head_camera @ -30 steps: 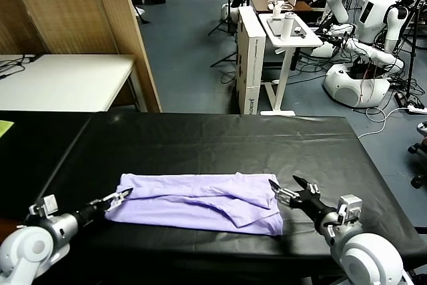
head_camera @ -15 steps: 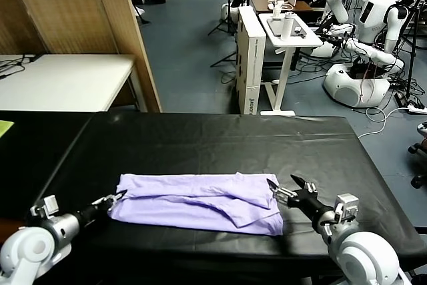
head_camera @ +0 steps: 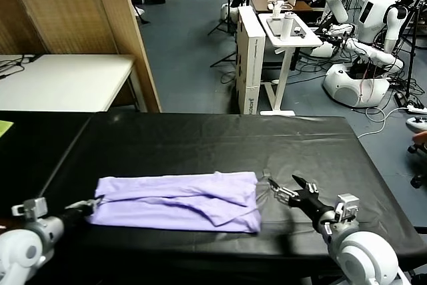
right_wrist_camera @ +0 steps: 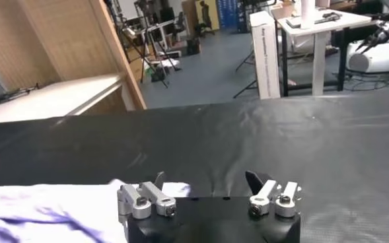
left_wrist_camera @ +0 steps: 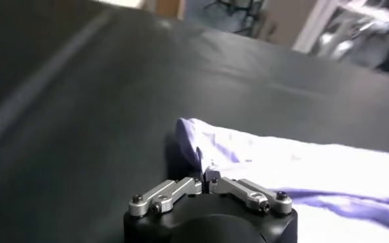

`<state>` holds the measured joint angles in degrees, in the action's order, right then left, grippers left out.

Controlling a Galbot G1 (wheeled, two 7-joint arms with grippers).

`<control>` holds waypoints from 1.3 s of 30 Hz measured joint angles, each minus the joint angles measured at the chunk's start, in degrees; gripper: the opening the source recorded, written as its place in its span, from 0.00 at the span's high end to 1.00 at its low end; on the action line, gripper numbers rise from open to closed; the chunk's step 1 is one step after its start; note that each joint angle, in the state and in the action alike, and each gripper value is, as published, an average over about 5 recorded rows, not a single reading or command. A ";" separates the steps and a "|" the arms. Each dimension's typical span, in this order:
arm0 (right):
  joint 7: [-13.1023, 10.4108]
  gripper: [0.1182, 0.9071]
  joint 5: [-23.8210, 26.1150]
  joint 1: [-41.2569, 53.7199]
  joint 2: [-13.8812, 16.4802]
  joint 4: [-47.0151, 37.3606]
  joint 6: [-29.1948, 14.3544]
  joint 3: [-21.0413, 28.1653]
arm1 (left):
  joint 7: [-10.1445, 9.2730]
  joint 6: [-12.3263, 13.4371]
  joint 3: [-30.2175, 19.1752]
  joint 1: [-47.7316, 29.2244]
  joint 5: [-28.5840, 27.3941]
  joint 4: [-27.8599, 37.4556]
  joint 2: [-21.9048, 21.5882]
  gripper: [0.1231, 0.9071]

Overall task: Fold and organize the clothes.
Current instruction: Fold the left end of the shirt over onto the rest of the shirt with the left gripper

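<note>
T-shirt (head_camera: 177, 201): folded lavender strip lying flat, near edge of black tabletop (head_camera: 200, 138).
Left pincer (head_camera: 89, 203): at shirt's 9 o'clock end, clamped on its edge.
Right pincer (head_camera: 281, 189): at shirt's 3 o'clock, spread wide, holding nothing.

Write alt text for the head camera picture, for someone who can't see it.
A folded lavender T-shirt lies on a black table, its left end pinched by the robot's shut left claw. The right claw hangs open just off the shirt's right end, not touching it. Behind are a white table and other robots.
</note>
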<state>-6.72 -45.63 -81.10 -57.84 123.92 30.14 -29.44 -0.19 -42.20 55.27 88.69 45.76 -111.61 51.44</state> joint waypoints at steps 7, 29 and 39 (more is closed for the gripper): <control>-0.09 0.00 0.46 -0.65 -0.08 0.30 -0.01 -0.39 | -2.38 0.00 1.47 1.21 2.58 -3.84 0.99 0.95; -0.16 0.00 4.07 -3.48 -1.59 0.15 -0.17 -1.27 | -8.64 0.00 -20.37 -5.20 11.64 -14.13 18.01 0.95; -0.13 0.00 4.80 -3.13 -2.06 -0.53 -0.20 -0.54 | -10.02 0.00 -27.67 -8.23 10.93 -15.01 21.98 0.95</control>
<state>-6.85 -40.82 -84.23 -59.90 123.39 29.95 -29.98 -10.21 -42.19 27.60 80.47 56.68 -126.62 73.41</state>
